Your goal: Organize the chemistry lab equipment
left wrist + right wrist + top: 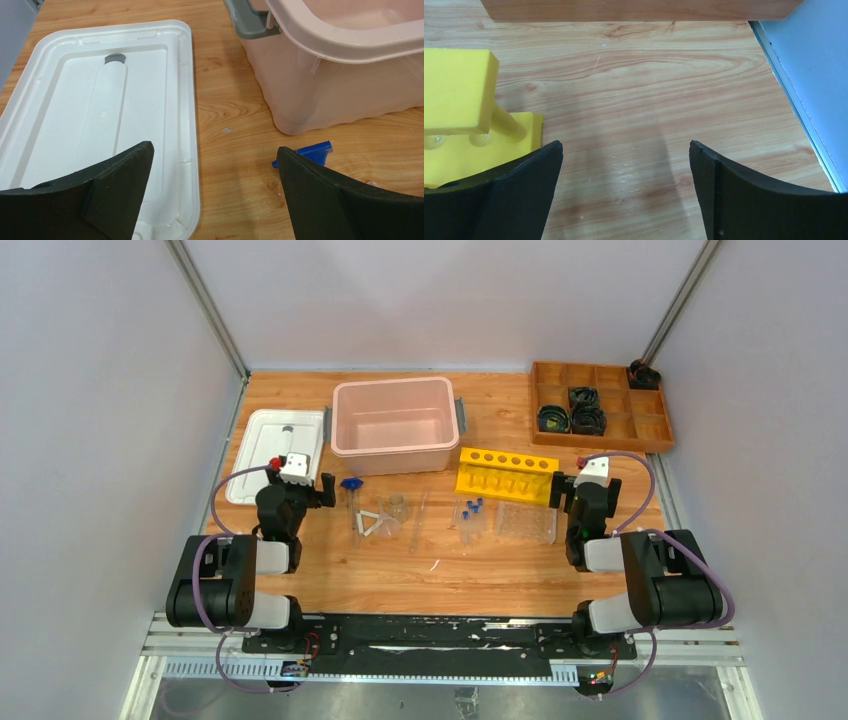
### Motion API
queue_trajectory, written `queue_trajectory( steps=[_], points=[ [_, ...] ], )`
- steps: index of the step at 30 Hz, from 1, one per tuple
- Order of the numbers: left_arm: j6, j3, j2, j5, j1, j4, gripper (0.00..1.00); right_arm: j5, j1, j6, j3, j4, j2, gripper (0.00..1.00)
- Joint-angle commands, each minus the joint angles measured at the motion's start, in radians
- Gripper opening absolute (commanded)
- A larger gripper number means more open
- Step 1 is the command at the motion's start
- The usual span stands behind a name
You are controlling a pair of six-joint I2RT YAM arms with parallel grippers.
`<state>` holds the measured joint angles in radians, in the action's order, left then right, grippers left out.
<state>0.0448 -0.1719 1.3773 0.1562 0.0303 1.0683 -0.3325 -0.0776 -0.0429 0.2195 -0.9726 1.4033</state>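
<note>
The yellow six-hole tube rack (506, 474) lies on the table's middle right; its end shows in the right wrist view (459, 100). Below it lie several small clear tubes with blue caps (470, 517) and a clear rack (526, 522). Left of them are a thin rod (420, 520), a clear beaker (397, 508), a funnel (376, 524) and a blue-capped tube (353, 498), whose blue cap shows in the left wrist view (307, 152). My left gripper (296, 486) (215, 165) is open and empty. My right gripper (585, 490) (626, 165) is open and empty beside the yellow rack.
A pink bin (394, 424) (345, 45) stands at the back middle. A white lid (272, 448) (190, 100) lies left of it. A brown wooden compartment tray (655, 430) with black ring-shaped parts (570, 418) sits at the back right.
</note>
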Motion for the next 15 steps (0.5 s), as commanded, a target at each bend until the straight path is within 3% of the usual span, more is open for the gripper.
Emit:
queue_trajectory(
  steps=[1,9,10,12,15],
  points=[
    [0.003,-0.013,0.001,-0.003,-0.001,0.044,1.00,0.002,0.018,-0.002,0.005,-0.023,-0.018,1.00],
    [-0.015,0.023,-0.009,0.009,0.017,0.114,1.00,0.001,0.014,-0.014,-0.024,-0.046,-0.075,1.00],
    [-0.031,0.030,-0.017,0.011,0.031,0.118,1.00,-0.054,0.000,-0.014,-0.025,-0.022,-0.103,1.00],
    [-0.040,0.046,-0.047,-0.002,0.037,0.130,1.00,-0.138,-0.013,0.014,0.016,0.135,-0.200,1.00],
    [-0.083,-0.004,-0.162,0.000,0.071,-0.032,1.00,-0.192,-0.016,0.187,0.183,0.654,-0.355,1.00]
  ],
)
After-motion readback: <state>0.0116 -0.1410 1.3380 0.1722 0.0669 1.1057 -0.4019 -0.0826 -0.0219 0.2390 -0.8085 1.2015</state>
